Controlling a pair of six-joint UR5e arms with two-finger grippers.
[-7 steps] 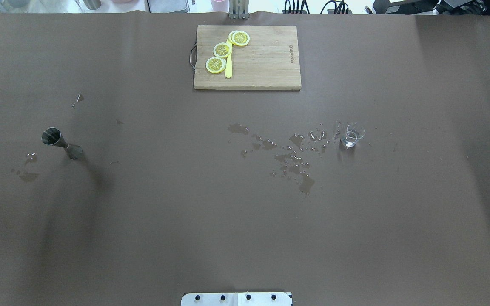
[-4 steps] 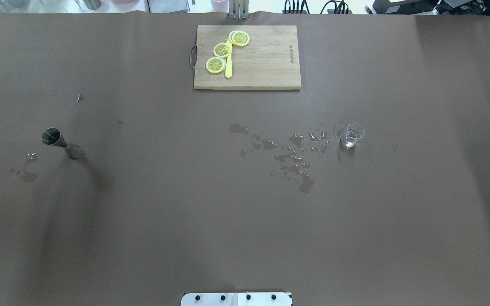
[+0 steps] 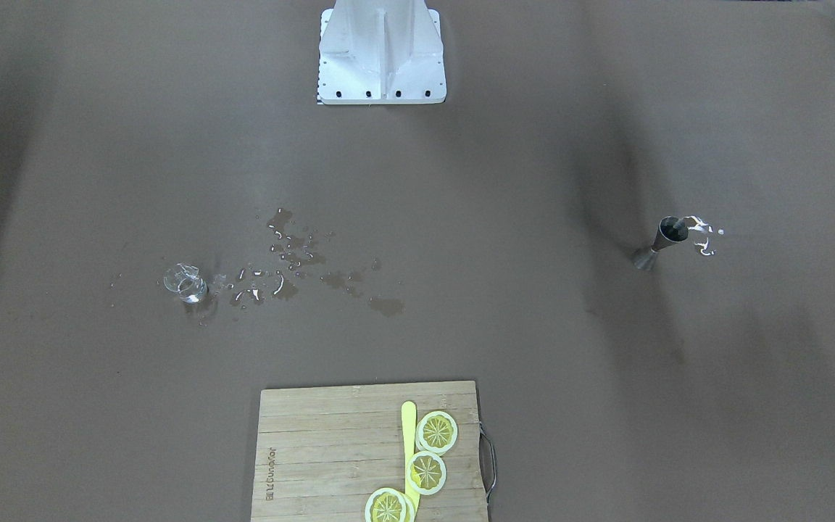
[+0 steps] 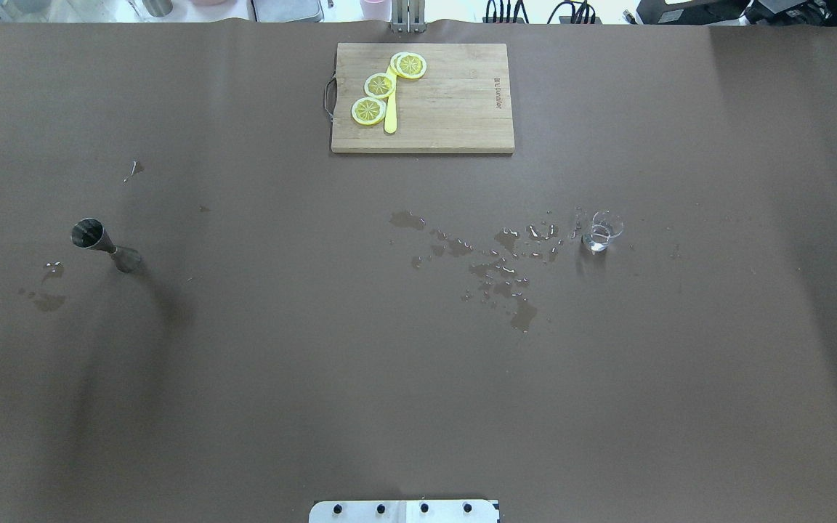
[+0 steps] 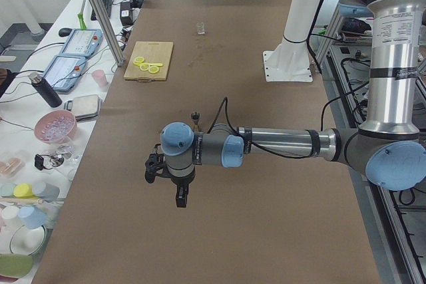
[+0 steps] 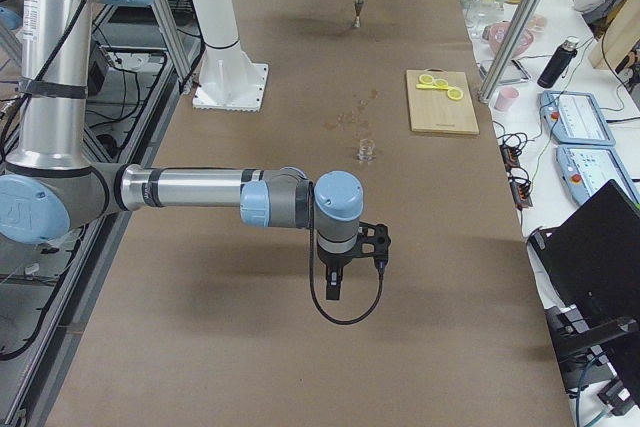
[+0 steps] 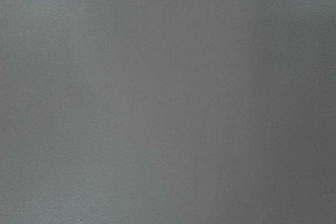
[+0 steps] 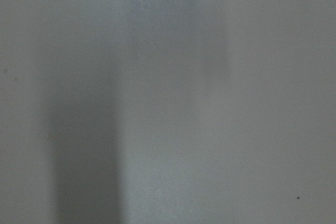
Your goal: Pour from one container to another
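Nothing on the table (image 4: 317, 378) has shifted since the earlier overhead pictures; the metal measuring cup, the small glass and the puddles lie as they did.

Nearest the robot, both arms hang over bare table, outside the overhead and front views. The left gripper (image 5: 181, 199) and right gripper (image 6: 333, 289) point downward and hold nothing I can see. Whether their fingers are spread or pressed together cannot be told from these side views, and both wrist cameras show only blank surface.

Farther out, the measuring cup (image 4: 106, 245) stands upright on the robot's left, well apart from the left gripper. It is probably light, stiff and smooth. Its narrow waist is the likely place to grasp it.

The small glass (image 4: 601, 231) stands upright on the right, well apart from the right gripper, with a little clear liquid in the bottom. It looks light, slippery and breakable, so a gentle grasp across its side wall seems wise. Puddles (image 4: 506, 270) lie just beside it, so the surface may be slick.

Farthest away is a cutting board (image 4: 455, 109) with lemon slices (image 4: 379, 85).
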